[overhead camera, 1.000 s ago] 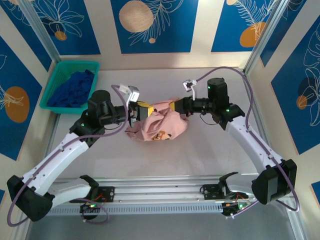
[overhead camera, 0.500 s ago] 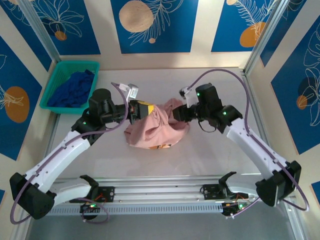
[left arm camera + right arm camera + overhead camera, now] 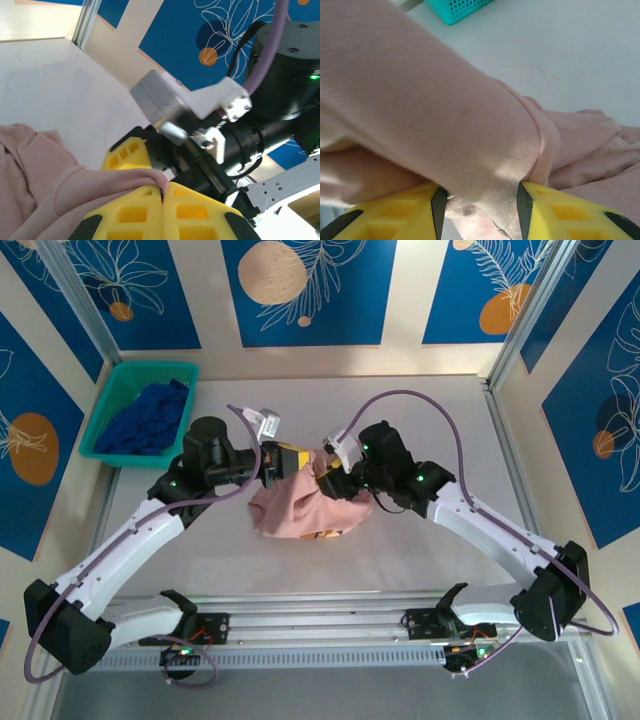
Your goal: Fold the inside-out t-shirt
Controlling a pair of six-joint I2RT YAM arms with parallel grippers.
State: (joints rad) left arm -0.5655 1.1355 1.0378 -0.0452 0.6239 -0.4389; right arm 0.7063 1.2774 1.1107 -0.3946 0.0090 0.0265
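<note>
The dusty-pink inside-out t-shirt [image 3: 300, 512] lies bunched in the middle of the table, its top edge lifted between both arms. My left gripper [image 3: 288, 462] is shut on a hem of the t-shirt [image 3: 50, 180], the cloth pinched where the yellow pads [image 3: 162, 192] meet. My right gripper [image 3: 326, 478] sits close beside it, pushed into the cloth. In the right wrist view its jaws [image 3: 479, 200] stand open, with a thick fold of the t-shirt [image 3: 445, 115] draped over and between them. A little of the yellow-and-dark print shows at the heap's front edge.
A teal basket [image 3: 108, 400] holding a dark blue garment [image 3: 145, 420] stands at the back left; its corner [image 3: 457, 7] shows in the right wrist view. The right arm's wrist [image 3: 280, 100] hangs right behind the left fingers. Metal frame posts border the table.
The right arm has swung left until its gripper is next to the left one, and its jaws have widened. The shirt has sagged and most of the print has turned under.
</note>
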